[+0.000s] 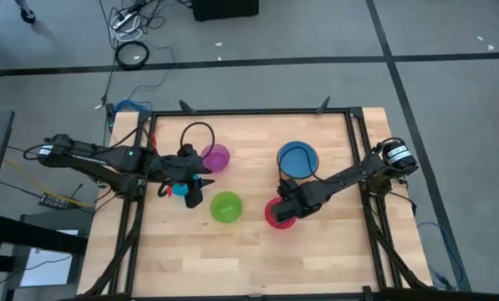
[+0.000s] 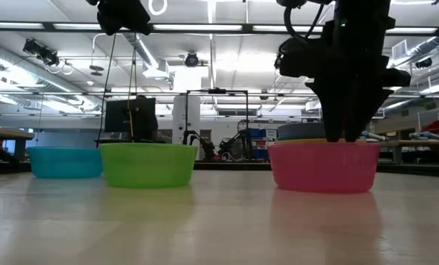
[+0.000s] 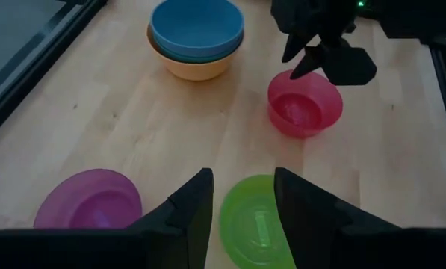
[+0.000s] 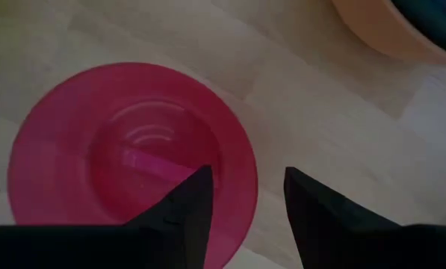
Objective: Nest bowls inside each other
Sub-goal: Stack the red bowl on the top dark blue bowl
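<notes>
Right gripper (image 4: 241, 205) low over pink bowl (image 4: 125, 157), fingers parted astride its rim, one inside, one outside: set for rim pinch, nothing held yet.

Blue-on-orange stack (image 1: 297, 158) just beyond, likely destination.

Left gripper (image 3: 241, 213) open, empty, waiting above green bowl (image 1: 226, 206), purple bowl (image 1: 216, 156) beside.

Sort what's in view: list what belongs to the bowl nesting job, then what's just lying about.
Job:
pink-red bowl
green bowl
purple bowl
cyan bowl
blue bowl nested in orange bowl
right end effector, open over the pink-red bowl's rim

Lying about:
coiled cable on the floor
power strip
</notes>
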